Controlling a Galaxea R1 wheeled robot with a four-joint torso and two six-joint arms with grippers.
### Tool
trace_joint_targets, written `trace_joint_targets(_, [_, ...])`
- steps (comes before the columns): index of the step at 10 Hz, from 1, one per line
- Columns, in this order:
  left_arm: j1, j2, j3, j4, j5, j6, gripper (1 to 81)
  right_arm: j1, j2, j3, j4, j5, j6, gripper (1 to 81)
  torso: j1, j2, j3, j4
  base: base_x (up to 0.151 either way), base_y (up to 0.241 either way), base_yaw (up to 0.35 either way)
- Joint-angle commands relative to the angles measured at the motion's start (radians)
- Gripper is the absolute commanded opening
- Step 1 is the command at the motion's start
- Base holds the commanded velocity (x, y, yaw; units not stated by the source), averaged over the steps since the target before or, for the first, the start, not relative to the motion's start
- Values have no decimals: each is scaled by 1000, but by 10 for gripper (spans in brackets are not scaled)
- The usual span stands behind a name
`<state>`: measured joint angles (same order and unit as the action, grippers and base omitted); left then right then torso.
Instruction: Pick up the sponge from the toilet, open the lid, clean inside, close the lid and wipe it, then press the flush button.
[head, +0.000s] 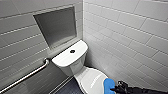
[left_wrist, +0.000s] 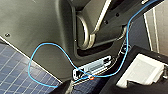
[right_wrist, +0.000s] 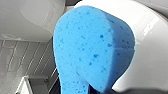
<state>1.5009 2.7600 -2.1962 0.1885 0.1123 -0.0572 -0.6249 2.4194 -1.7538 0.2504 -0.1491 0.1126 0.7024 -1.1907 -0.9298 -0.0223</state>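
Sponge (head: 109, 85): it is at the lid's (head: 90, 79) front edge, on the side by the right wall, and is carried by the arm rather than lying free.
Right gripper (head: 115, 89): it is clenched on the sponge, reaching in from the right and biting the edge that faces away from the bowl.
Reason for the hold: pinching one edge leaves the broad blue face free, which looks meant to let that face meet the white surface.
Contact: the right wrist view shows the sponge close against the glossy lid. Whether it presses on the lid or sits just off it cannot be told.
Long axis: it appears to run front to back along the lid, crossing the line of the arm.
Pointing: the rounded far end heads toward the tank (head: 65, 59), and the near end runs off the lower edge of the head view.
Shape under grip: the foam looks narrowed where it is pinched and full and rounded beyond, so it seems soft and likely to give under pressure.
Lid: it is down flat on the bowl, with its hinge end under the tank front.
Toilet (head: 75, 68): it stands in the corner, its tank back against the tiled wall below a niche (head: 58, 26).
Flush button (head: 72, 51): it is dark, at the centre of the tank top, and well apart from the sponge.
Stage: with the lid shut and the sponge in hand, this fits either the moment after the pick-up or the wipe of the closed lid. Which one cannot be told.
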Motion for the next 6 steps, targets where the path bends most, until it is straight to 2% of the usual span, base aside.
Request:
trace_joint_targets(1, [20,-3,15,-3,84,0,811,145,20,-44,39,-87,6,10,63,-98,0,0,0,0,0])
trace_joint_targets(2, [20,-3,15,-3,84,0,811,150,60,-86,49,-87,6,10,12,-18,-3,0,0,0,0])
trace_joint_targets(4, [20,-3,15,-6,86,0,811,159,109,-145,73,-87,6,10,43,-74,-80,0,0,0,0])
trace_joint_targets(5, [22,-5,15,-6,86,0,811,170,131,-171,82,-82,6,10,47,-80,-91,0,0,0,0])
trace_joint_targets(6, [22,-5,15,-8,86,0,811,182,146,-197,107,-75,9,10,51,-90,-44,0,0,0,0])
